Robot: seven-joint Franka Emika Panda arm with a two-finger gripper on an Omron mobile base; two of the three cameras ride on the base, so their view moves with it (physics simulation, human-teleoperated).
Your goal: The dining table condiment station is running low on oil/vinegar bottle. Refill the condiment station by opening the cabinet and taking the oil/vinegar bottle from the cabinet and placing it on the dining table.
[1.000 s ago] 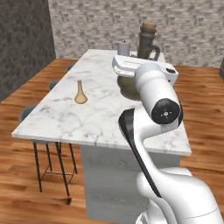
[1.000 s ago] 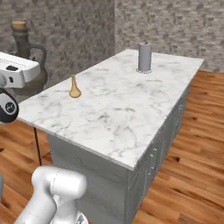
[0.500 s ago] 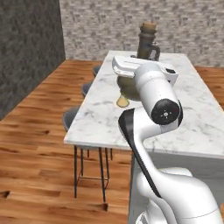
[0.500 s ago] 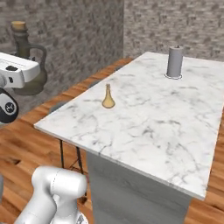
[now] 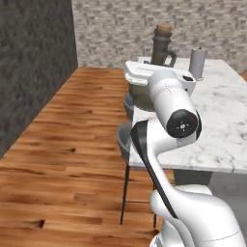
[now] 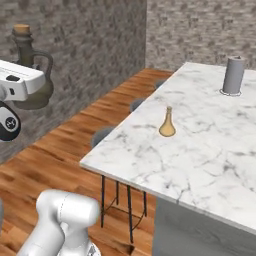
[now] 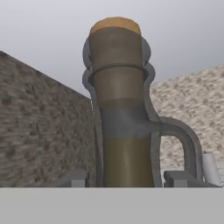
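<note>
Above the wooden floor (image 5: 58, 144), beside the dining table (image 6: 200, 145), the gripper (image 7: 127, 179) clasps the oil/vinegar bottle (image 7: 120, 109) upright, a finger on either side of its body. On the marble top stand a small tan flask (image 6: 167, 122) and, farther along, a grey cylinder (image 6: 233, 75). Grey stools (image 6: 105, 136) line the table's edge.

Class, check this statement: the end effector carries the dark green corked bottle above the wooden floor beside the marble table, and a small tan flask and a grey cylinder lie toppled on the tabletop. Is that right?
Not quite. The small tan flask and the grey cylinder stand upright on the marble table, as the right base view shows. The rest holds: the end effector carries the corked bottle over the wooden floor.
</note>
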